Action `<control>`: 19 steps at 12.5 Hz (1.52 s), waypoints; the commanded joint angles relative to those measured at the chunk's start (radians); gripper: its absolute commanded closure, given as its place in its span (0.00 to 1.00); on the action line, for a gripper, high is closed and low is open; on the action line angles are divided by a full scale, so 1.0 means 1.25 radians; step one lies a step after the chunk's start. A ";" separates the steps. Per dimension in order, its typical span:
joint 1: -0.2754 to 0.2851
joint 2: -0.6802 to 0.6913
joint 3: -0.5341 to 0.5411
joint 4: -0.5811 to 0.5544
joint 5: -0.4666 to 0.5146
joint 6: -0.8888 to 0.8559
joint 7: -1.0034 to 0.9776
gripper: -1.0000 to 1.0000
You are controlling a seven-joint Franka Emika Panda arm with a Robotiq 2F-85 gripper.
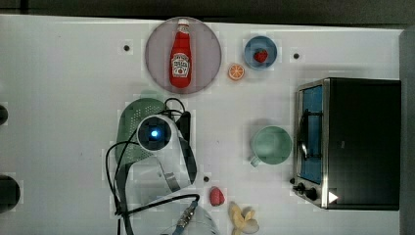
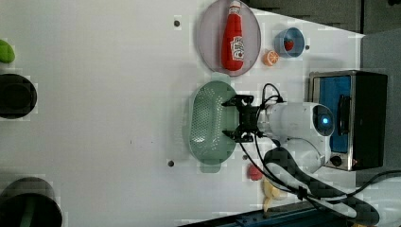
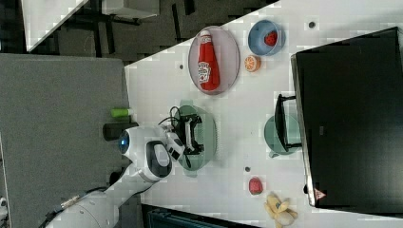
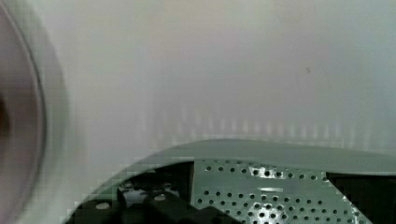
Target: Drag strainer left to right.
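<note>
Where the white desk (image 2: 94,118) lies open in the left view, the strainer (image 2: 208,124) sits just below the grey plate (image 2: 208,42) that carries a ketchup bottle (image 2: 234,37). It is a pale mint-green oval, its bowl dotted with small holes, with a tab handle at each end. In the top view the strainer (image 1: 128,126) lies toward the top view's left of the mint-green mug (image 1: 270,145), well apart from it, and is partly covered by the arm. The gripper (image 2: 231,119) hangs over the rim of the strainer on the left view's right side, its two black fingers (image 2: 235,100) spread wide (one reaches toward each end of the bowl), and nothing is held between them. Whether the fingers touch the rim I cannot tell. In the wrist view the perforated bowl (image 4: 261,186) appears between the dark fingers. Farther out stand a toaster oven (image 1: 357,142), a blue bowl (image 1: 252,46) holding a strawberry (image 1: 261,56), an orange slice (image 1: 236,71), another strawberry (image 1: 217,196) and a banana (image 1: 243,219).
</note>
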 commanded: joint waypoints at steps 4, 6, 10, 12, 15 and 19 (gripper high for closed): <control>-0.043 -0.010 -0.118 -0.020 0.026 -0.004 -0.196 0.00; -0.049 -0.011 -0.159 -0.020 0.026 -0.003 -0.234 0.00; -0.062 -0.011 -0.226 -0.018 0.026 0.021 -0.320 0.00; -0.067 -0.011 -0.253 -0.017 0.026 0.024 -0.326 0.00; -0.072 -0.011 -0.273 -0.016 0.026 0.024 -0.330 0.00; -0.072 -0.018 -0.264 -0.004 0.026 0.024 -0.407 0.00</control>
